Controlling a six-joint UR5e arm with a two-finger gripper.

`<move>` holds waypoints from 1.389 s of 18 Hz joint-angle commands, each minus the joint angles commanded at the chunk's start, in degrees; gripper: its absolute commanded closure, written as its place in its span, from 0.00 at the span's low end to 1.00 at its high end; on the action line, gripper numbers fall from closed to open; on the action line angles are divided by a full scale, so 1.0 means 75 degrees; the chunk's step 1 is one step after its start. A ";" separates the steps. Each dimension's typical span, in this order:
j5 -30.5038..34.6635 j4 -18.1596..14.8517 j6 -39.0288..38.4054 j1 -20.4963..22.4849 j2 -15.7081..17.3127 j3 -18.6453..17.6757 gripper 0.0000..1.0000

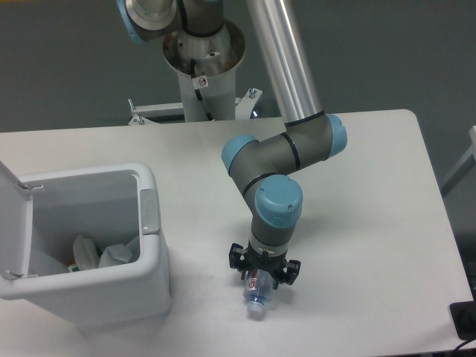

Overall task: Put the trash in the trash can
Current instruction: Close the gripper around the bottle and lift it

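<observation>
Gripper (262, 282) is clamped on the crushed bottle (257, 296), cap end poking out below, just right of the trash can (152, 253), lid flipped open.

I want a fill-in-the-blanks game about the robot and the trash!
1. The gripper is over a crushed plastic ____ on the table.
2. The lid of the trash can is flipped ____.
3. The crumpled white trash lies ____ the trash can.
4. From the camera, the trash can stands to the ____ of the gripper.

Missing words: bottle; open; inside; left
</observation>
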 joint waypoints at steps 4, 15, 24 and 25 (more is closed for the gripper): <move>-0.0012 0.0000 0.0000 -0.0012 0.0058 0.0012 0.55; -0.0372 0.0234 0.0000 0.0197 0.0618 0.0081 0.58; -0.2060 0.0596 -0.0432 0.0515 0.1312 -0.0001 0.57; -0.2248 0.0714 -0.0619 0.0550 0.1382 0.0116 0.57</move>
